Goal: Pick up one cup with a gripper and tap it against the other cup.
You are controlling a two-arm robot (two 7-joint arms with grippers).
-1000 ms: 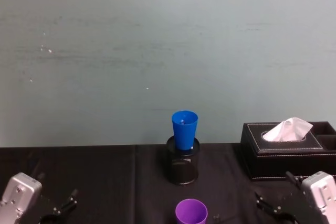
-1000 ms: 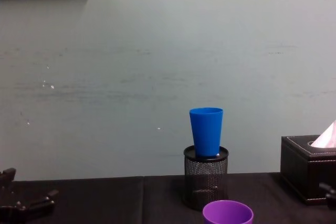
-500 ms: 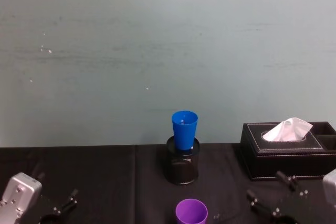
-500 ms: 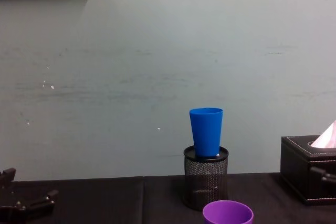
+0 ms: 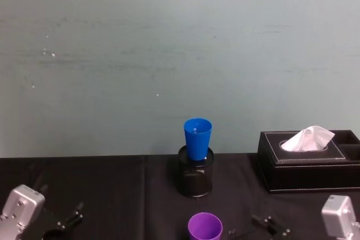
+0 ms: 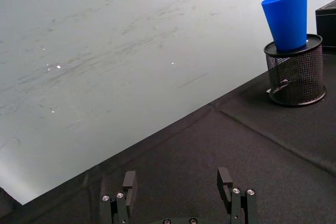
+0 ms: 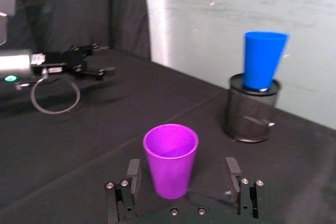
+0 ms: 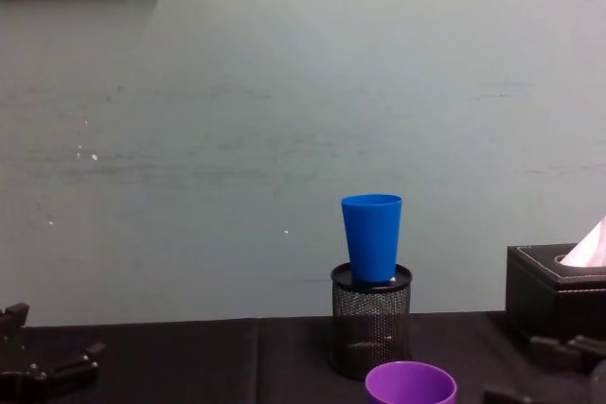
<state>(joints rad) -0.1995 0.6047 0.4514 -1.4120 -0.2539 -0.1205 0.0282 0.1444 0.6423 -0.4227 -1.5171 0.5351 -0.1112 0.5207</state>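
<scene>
The purple cup (image 5: pixel 205 227) stands upright on the black tablecloth at the near middle. In the right wrist view this cup (image 7: pixel 170 158) sits just ahead of the gap between my right gripper's (image 7: pixel 182 164) spread fingers, which do not touch it. From the head view, the right gripper (image 5: pixel 270 225) is open, low and just right of the cup. The blue cup (image 5: pixel 197 137) stands upright on an upturned black mesh pen holder (image 5: pixel 195 173) behind the purple one. My left gripper (image 6: pixel 177 181) rests open at the near left with nothing in it.
A black tissue box (image 5: pixel 306 164) with a white tissue sits at the back right. A pale wall rises right behind the table. A dark cable loop (image 7: pixel 55 95) lies by the left arm. Bare black cloth (image 5: pixel 112 189) spreads left of the cups.
My right gripper has moved left and lower, from beside the tissue box to just right of the purple cup. The left arm and both cups have stayed still.
</scene>
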